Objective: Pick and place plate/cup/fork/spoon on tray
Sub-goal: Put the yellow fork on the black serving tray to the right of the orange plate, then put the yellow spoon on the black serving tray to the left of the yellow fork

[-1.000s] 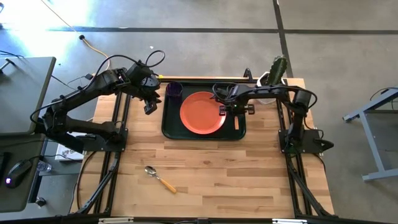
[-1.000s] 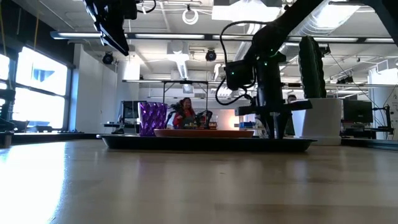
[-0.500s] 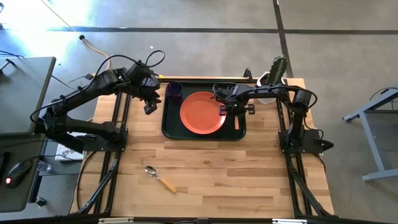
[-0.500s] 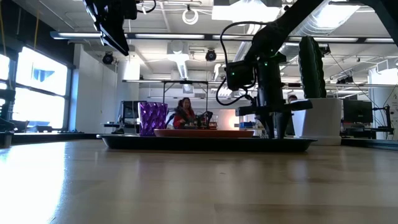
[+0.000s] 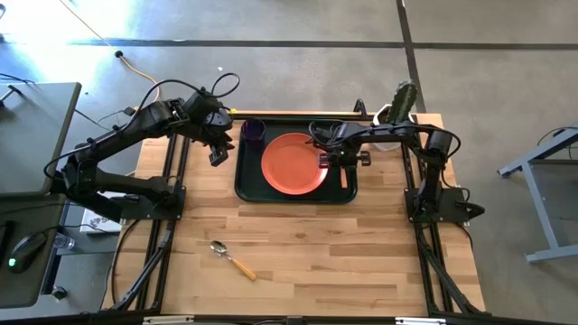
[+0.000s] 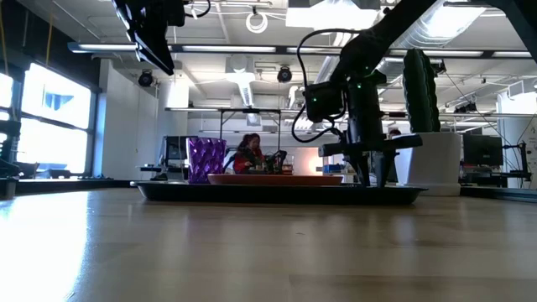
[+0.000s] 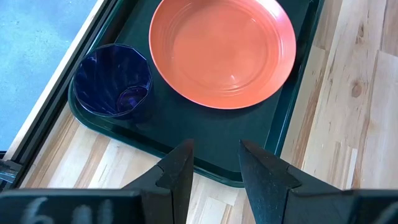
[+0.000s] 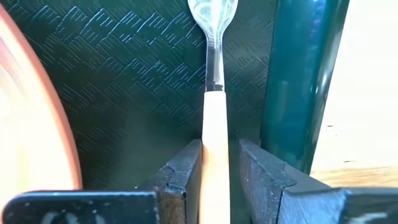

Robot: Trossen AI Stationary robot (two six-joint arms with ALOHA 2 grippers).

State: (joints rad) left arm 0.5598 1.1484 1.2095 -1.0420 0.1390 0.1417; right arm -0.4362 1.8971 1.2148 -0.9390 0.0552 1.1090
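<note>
The dark green tray (image 5: pixel 248 185) holds the orange-red plate (image 5: pixel 294 163) and, at its far left corner, the purple cup (image 5: pixel 252 132). The fork (image 8: pixel 215 118) lies flat on the tray floor between the plate and the tray's right rim (image 8: pixel 301 81); its orange handle (image 5: pixel 342 177) points toward the near edge. My right gripper (image 8: pixel 221 146) points down over it, slightly open, one finger on each side of the handle. My left gripper (image 5: pixel 217 153) hangs open and empty, raised beside the tray's left rim. The spoon (image 5: pixel 231 259) lies on the bare table, near left. My right gripper stands astride the fork's handle (image 8: pixel 215 155), a little to the near side of the metal neck, fingers pointing down and lying across it. A dark gap shows beside one finger (image 8: pixel 249 162). The other finger (image 8: pixel 193 162) lies close against the handle; whether it touches, I cannot tell.
A white pot with a green cactus (image 5: pixel 397 113) stands at the table's far right corner, just behind my right arm. Open wooden table lies between the tray and the near edge. A person shows in the room beyond the table (image 6: pixel 249 151).
</note>
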